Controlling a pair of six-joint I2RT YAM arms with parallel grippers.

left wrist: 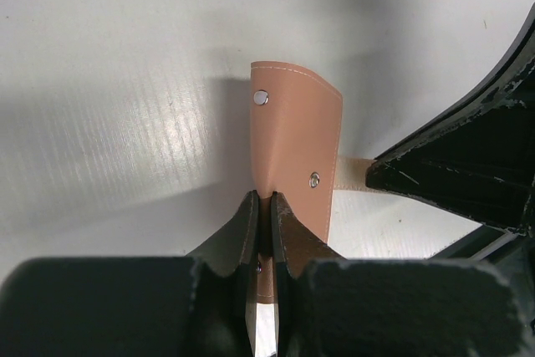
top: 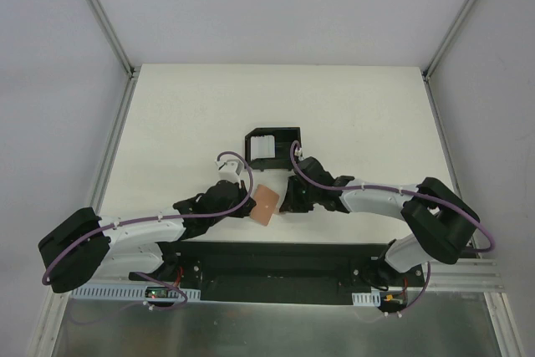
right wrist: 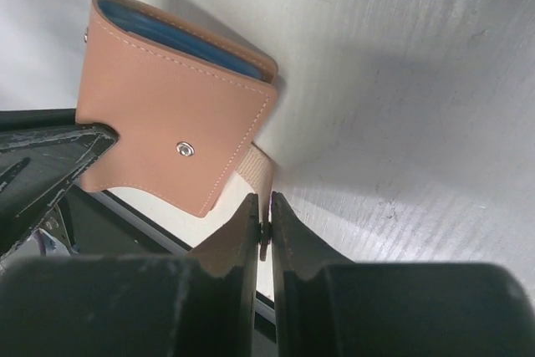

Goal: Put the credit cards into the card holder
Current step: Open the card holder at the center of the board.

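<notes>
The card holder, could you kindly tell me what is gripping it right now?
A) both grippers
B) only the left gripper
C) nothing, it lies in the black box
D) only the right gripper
A: the left gripper pinches one edge of the card holder in its jaws, and the right gripper has its jaws shut on the strap tab.

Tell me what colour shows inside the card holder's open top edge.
Blue, inside the tan card holder; the right wrist view shows it best.
</notes>
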